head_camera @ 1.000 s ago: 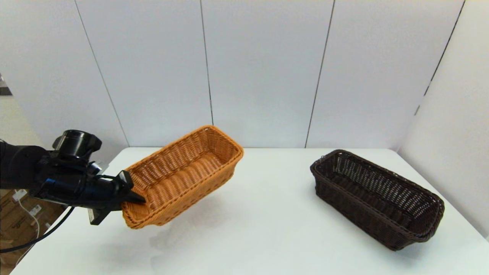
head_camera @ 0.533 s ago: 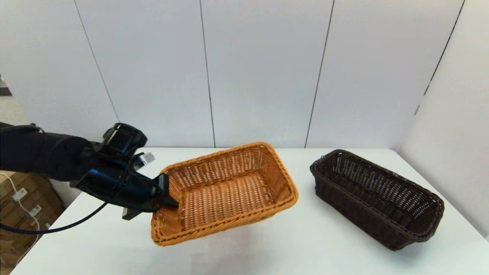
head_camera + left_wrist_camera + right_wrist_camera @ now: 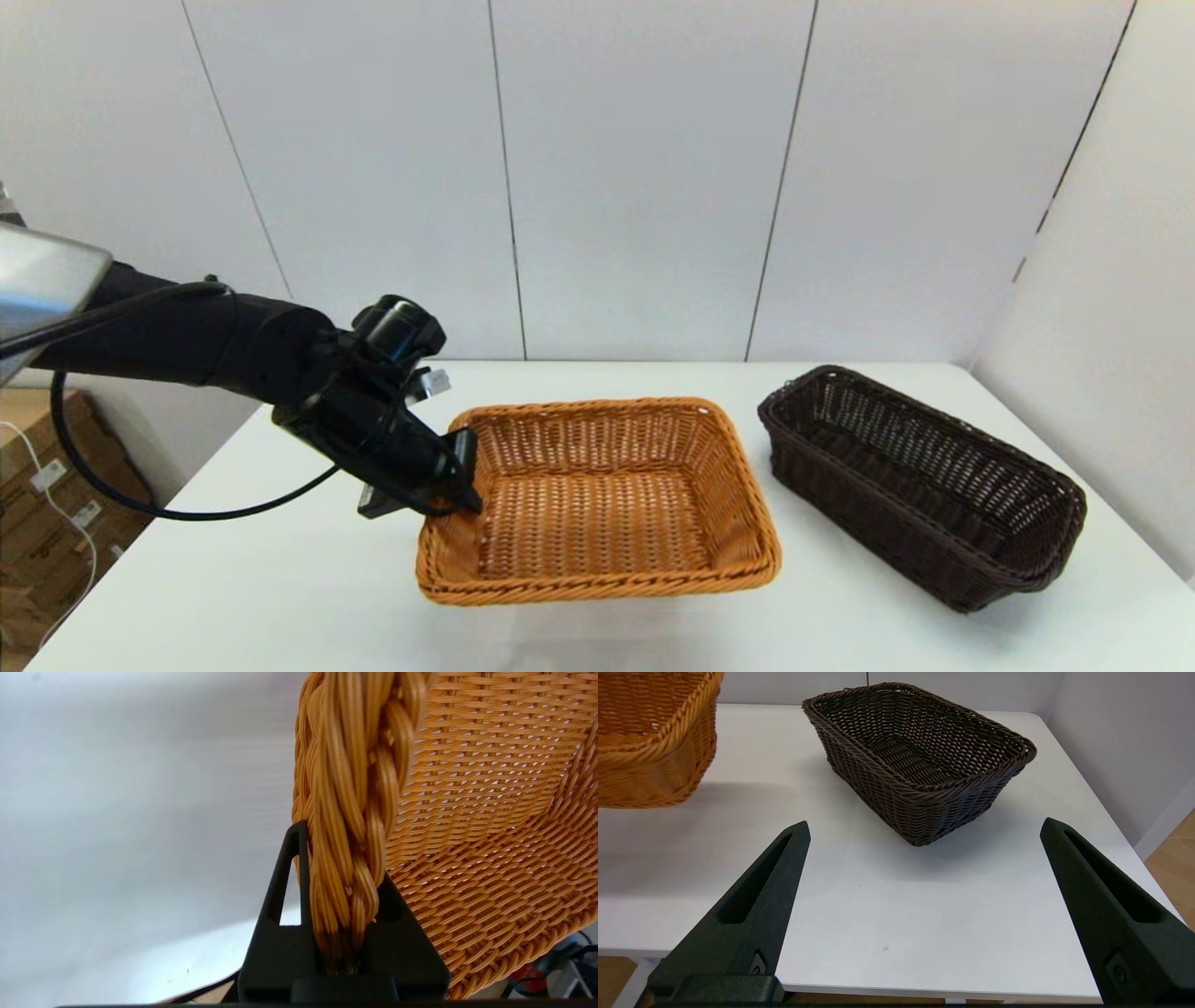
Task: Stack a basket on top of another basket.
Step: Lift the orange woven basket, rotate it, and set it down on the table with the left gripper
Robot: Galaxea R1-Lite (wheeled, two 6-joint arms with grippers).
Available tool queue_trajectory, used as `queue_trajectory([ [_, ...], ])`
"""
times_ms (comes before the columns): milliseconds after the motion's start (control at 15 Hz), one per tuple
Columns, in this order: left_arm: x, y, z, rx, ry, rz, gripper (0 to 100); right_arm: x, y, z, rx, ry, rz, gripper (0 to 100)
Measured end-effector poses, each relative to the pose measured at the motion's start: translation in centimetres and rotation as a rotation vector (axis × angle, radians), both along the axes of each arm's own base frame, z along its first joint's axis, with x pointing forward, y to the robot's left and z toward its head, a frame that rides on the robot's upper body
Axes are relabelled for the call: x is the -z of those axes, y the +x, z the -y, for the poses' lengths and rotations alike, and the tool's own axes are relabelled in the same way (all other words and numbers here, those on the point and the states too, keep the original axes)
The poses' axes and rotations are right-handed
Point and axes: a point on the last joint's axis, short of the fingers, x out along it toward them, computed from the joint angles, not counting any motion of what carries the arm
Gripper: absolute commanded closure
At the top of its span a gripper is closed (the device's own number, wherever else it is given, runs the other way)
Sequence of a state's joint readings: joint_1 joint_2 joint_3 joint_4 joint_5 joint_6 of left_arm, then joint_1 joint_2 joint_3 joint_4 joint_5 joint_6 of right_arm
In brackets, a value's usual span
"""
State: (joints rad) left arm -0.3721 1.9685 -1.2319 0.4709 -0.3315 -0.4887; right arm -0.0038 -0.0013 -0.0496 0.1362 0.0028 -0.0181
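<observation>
My left gripper (image 3: 464,487) is shut on the braided rim at the left short end of the orange-tan basket (image 3: 597,495). It holds that basket roughly level, a little above the table, mid-table. In the left wrist view the rim (image 3: 355,812) is pinched between the left gripper's (image 3: 343,858) two black fingers. The dark brown basket (image 3: 920,485) rests on the table to the right, a small gap from the orange one. My right gripper (image 3: 924,823) is open at the table's near edge, facing the dark brown basket (image 3: 920,751), with the orange-tan basket (image 3: 649,742) off to one side.
The white table (image 3: 280,597) is bordered by white wall panels behind and on the right. Cardboard boxes (image 3: 37,523) and a cable lie on the floor beyond the table's left edge.
My left arm has carried the orange-tan basket to the right, toward the dark brown one. It has also turned the basket and levelled it out of its tilt. The dark brown basket has not moved.
</observation>
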Motion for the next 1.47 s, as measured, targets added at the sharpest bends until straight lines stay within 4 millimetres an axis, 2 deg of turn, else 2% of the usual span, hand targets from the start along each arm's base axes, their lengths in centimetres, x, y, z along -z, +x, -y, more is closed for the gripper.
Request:
queue_trajectory([
  [467, 2.2, 0.2, 2.0, 0.118, 0.032, -0.022, 100, 0.0, 0.0, 0.0, 0.0, 0.002, -0.001, 0],
  [1000, 3.5, 1.0, 2.4, 0.106, 0.047, -0.045, 100, 0.0, 0.0, 0.0, 0.0, 0.0, -0.001, 0],
  [1067, 3.5, 1.0, 2.4, 0.106, 0.05, -0.046, 0, 0.0, 0.0, 0.0, 0.0, 0.0, -0.001, 0],
  [1467, 3.8, 1.3, 2.2, 0.092, 0.061, -0.046, 0, 0.0, 0.0, 0.0, 0.001, 0.0, 0.0, 0],
])
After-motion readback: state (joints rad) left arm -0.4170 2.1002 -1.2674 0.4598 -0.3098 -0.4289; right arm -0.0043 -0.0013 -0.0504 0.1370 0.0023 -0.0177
